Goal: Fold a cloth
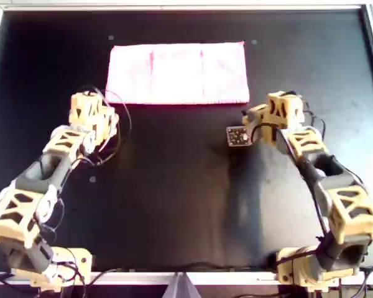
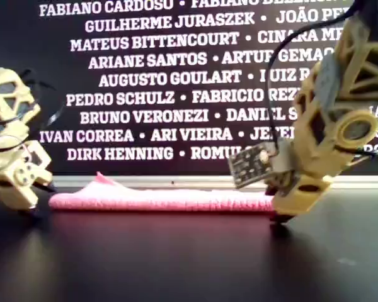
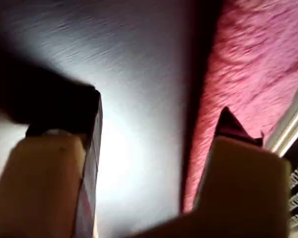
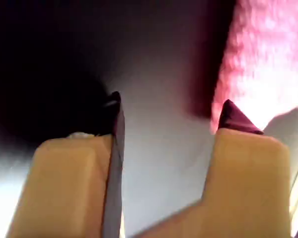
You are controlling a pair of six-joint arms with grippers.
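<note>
Plainly, the cloth [image 1: 177, 73] lies flat on the dark bench [image 1: 174, 186] as a wide pink rectangle, in the upper middle of the overhead view near the pale rim [image 1: 186, 6], with faint crease lines running across its short way. From the exterior view the cloth [image 2: 164, 199] is a low pink strip on the bench [image 2: 176, 258] in front of a black banner [image 2: 176, 82] of white names, and it peaks up slightly near the exterior view's left end. 2 arms stand on the near side of it, 1 close to each near corner, neither holding any fabric; the wrist views do not show which arm is which. The arm on the overhead view's right carries a small circuit board [image 1: 237, 135], also seen in the exterior view [image 2: 252, 163]. My first tool [image 3: 161, 109] has its fingers spread apart with bare bench between them, and 1 fingertip sits over the edge of the cloth [image 3: 258, 64]; whether it touches I cannot tell. My second tool [image 4: 171, 104] is likewise spread wide over bare bench, 1 dark fingertip right by the corner of the cloth [image 4: 260, 54], with nothing between the fingers.
</note>
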